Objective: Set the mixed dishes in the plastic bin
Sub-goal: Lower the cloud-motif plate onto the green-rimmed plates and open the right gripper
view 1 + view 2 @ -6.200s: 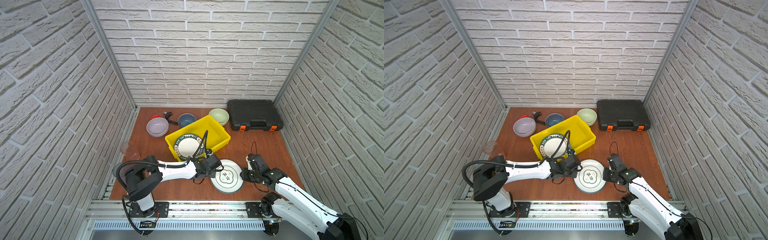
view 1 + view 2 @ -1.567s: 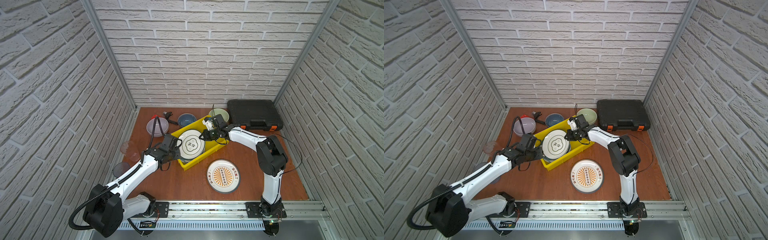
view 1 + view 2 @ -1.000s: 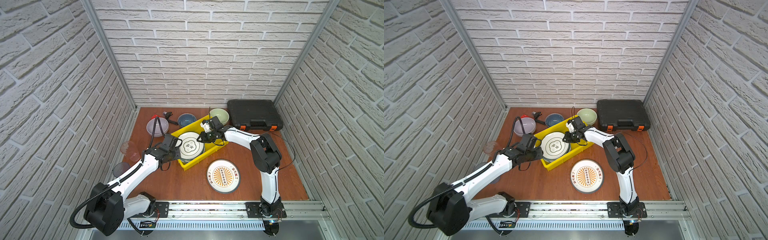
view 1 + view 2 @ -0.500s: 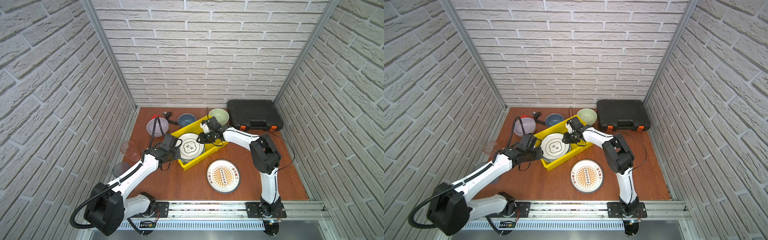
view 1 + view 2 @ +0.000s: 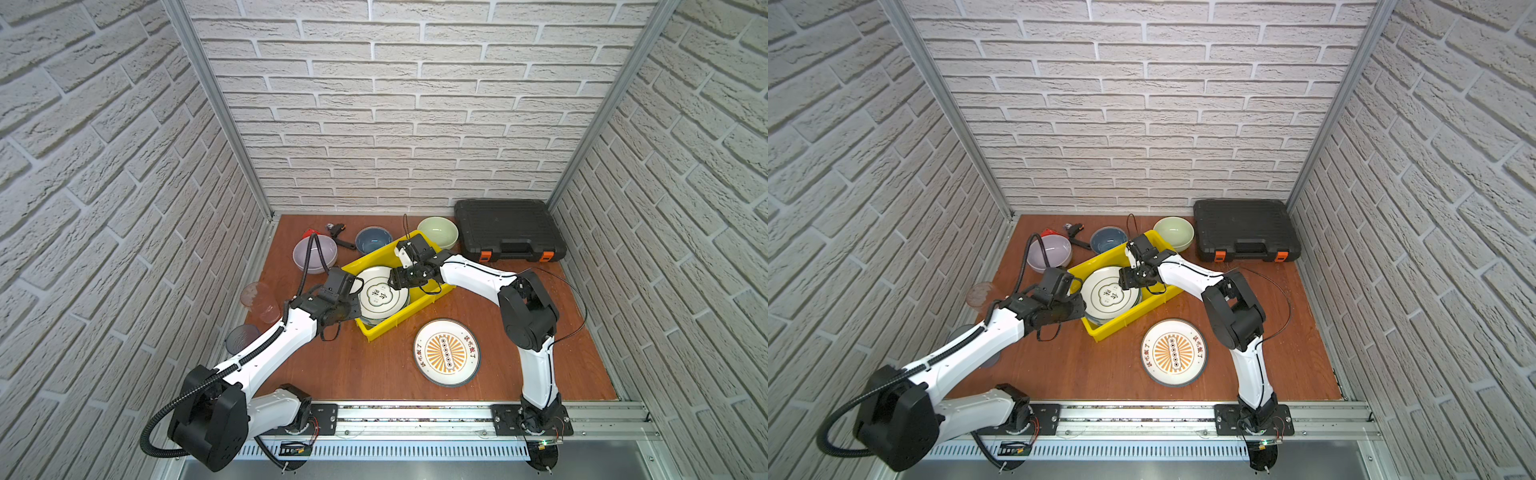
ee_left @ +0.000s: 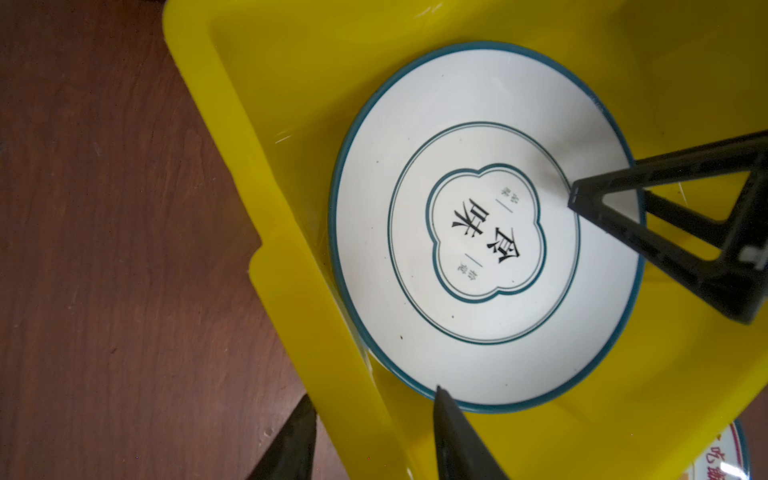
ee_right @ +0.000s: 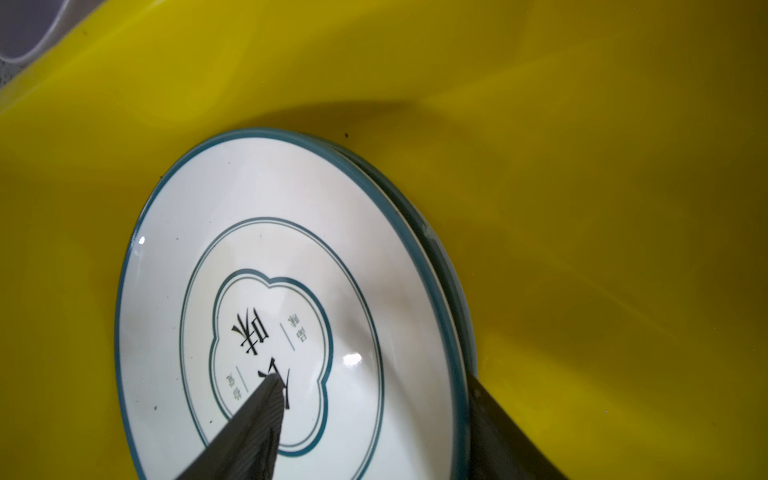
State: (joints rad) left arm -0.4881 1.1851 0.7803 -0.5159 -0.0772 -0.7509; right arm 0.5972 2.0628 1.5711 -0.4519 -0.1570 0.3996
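**Printed plate down in the bin, right jaws clear of it**

The white printed plate [image 5: 376, 296] lay face up inside the plastic bin [image 5: 395, 324], stacked on a second plate [image 7: 436, 249] whose dark rim showed beneath it. The right gripper [image 7: 372, 376] hung at the plate's 2 o'clock edge with jaws apart, one finger above the printed centre and the other outside the rim. Neither pinched it, so the set-down looked finished.

The left gripper [image 6: 372, 395] sat at the bin's 9 o'clock wall. Its jaws appeared closed across the flared rim, one finger inside by the plate and one outside over the desk [image 5: 353, 374]. That was likely to keep the light tub from sliding as dishes landed.

Other dishes were yet to be loaded. Around the bin stood:
- the orange-printed plate [image 5: 446, 352] at 5 o'clock
- the lilac bowl [image 5: 314, 254] at 10
- the dark-blue bowl [image 5: 373, 240] at 11
- the pale-green bowl [image 5: 437, 232] at 1
- one tinted tumbler [image 5: 259, 297] at 9
- a second tumbler [image 5: 242, 338] at 8
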